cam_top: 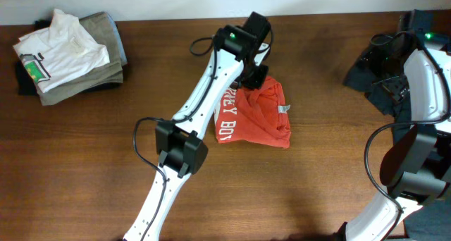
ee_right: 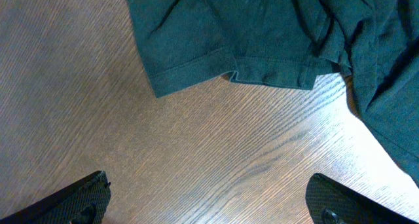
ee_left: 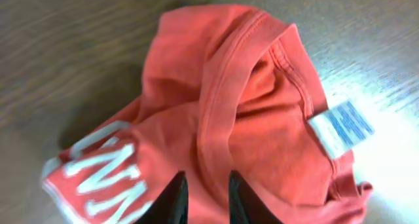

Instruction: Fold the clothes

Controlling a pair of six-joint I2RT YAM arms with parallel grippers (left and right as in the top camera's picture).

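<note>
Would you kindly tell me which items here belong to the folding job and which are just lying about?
Job: orange-red T-shirt; left gripper at it.
Lying about: white shirt with green mark; khaki-grey folded garment; dark green garment.

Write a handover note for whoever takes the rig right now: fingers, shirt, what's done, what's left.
Left gripper: fingers nearly together over a ridge of the T-shirt; I cannot tell whether they pinch it.
Right gripper: open wide, empty, above the table beside a dark garment.
T-shirt: mid-table, bunched and creased, white lettering at one edge, label showing.
Done: roughly gathered, no neat fold.
Left: flatten it, then fold it square.
</note>
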